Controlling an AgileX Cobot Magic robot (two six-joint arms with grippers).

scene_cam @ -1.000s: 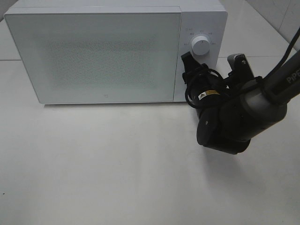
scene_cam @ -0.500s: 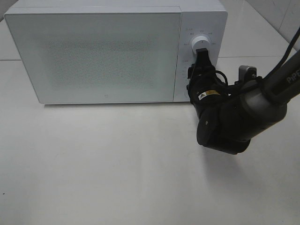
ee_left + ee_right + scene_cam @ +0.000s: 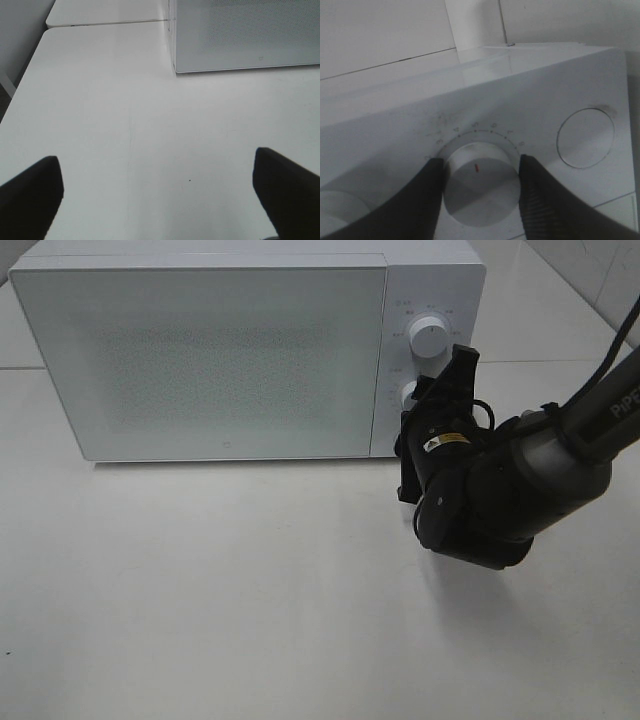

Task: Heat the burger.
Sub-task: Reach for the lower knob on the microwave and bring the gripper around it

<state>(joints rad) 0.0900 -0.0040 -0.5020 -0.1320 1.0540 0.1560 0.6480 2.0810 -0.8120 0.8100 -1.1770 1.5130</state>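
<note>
So the microwave casing (image 3: pixel 430 280) is smooth white plastic with a slight sheen, and the door (image 3: pixel 200 350) is finely speckled. The knob (image 3: pixel 477 187) is satin plastic, the right gripper (image 3: pixel 480 162) has ribbed matt black jaws, and the surface (image 3: pixel 250 590) is matt white.

White microwave (image 3: pixel 230 350), door shut, on white bench (image 3: pixel 200 590), right gripper (image 3: pixel 435 405) at lower knob (image 3: pixel 408 393), upper knob (image 3: pixel 430 337) uncovered.
</note>
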